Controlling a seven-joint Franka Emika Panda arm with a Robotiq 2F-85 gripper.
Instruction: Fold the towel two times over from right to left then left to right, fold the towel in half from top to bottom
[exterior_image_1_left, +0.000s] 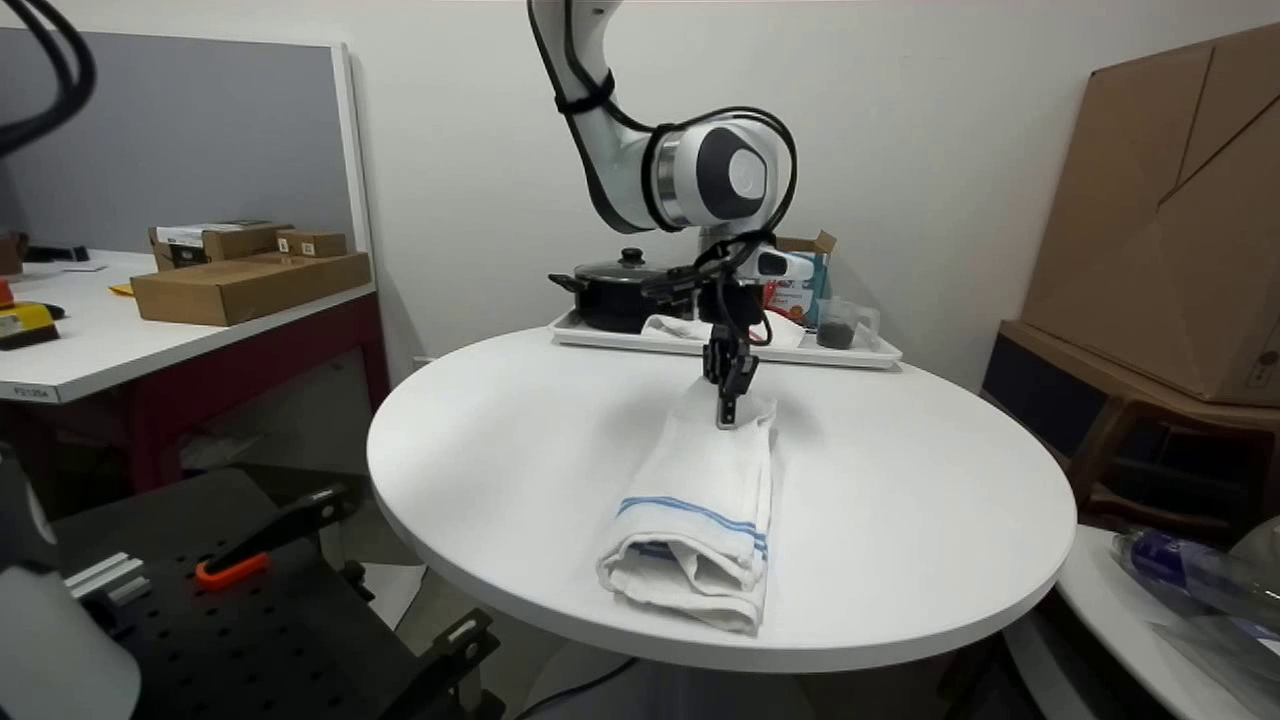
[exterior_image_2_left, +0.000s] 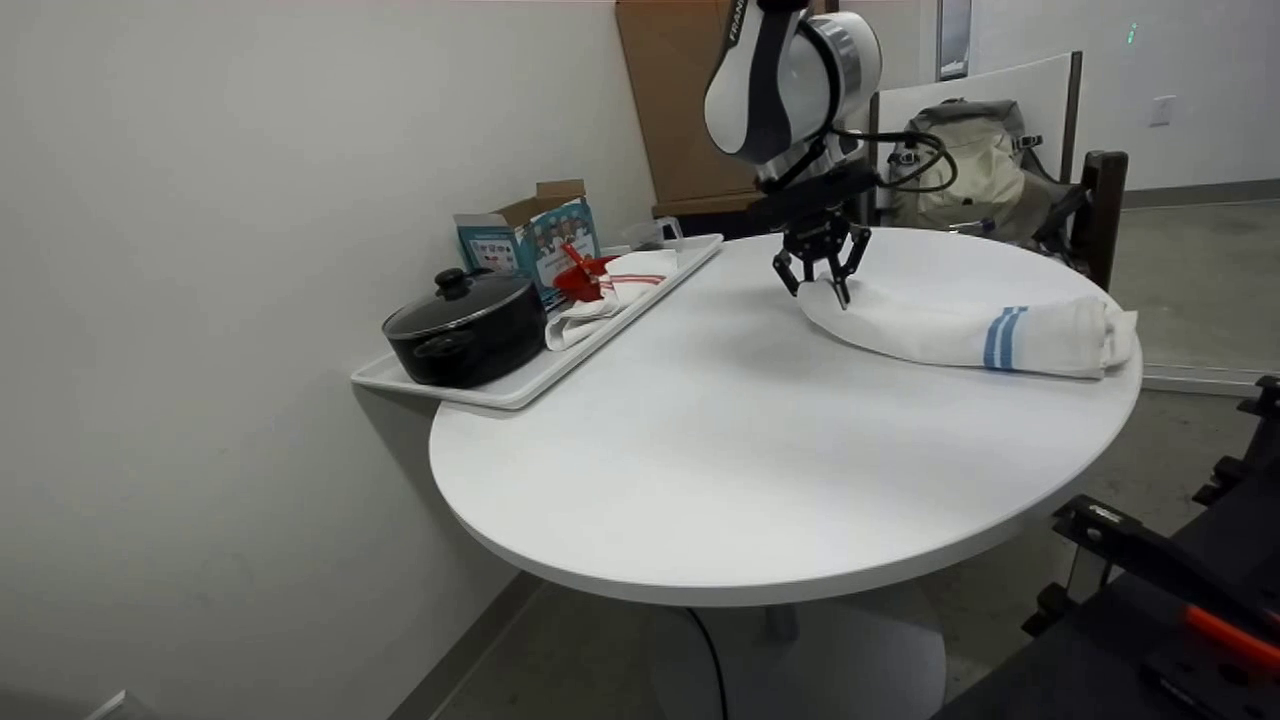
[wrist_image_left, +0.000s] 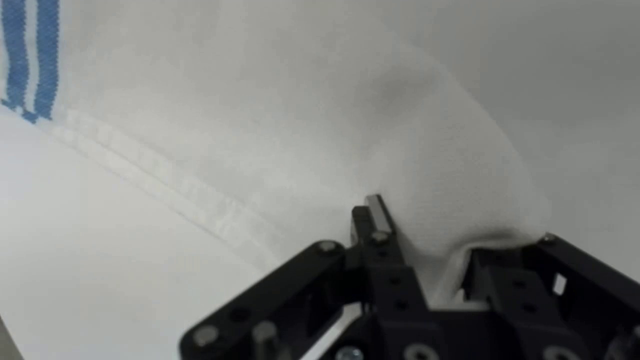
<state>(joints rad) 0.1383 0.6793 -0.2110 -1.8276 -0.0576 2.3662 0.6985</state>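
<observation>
The white towel (exterior_image_1_left: 695, 465) with blue stripes lies on the round table as a long folded strip in both exterior views (exterior_image_2_left: 920, 325). Its thick folded end with the stripes is near the table edge away from my arm. My gripper (exterior_image_1_left: 727, 418) points down at the opposite, thinner end, also in an exterior view (exterior_image_2_left: 820, 297). In the wrist view the fingers (wrist_image_left: 430, 230) are closed on the towel. One finger lies on top of the towel (wrist_image_left: 225, 115). The other finger's tip is hidden under the raised towel edge, so the edge passes between them.
A white tray (exterior_image_2_left: 520, 390) at the table's wall side holds a black lidded pot (exterior_image_2_left: 465, 330), a blue box (exterior_image_2_left: 560, 240), a red utensil (exterior_image_2_left: 583, 278), a red-striped cloth (exterior_image_2_left: 635, 275) and a clear cup (exterior_image_1_left: 838, 325). The round white table (exterior_image_1_left: 900, 500) surrounds the towel.
</observation>
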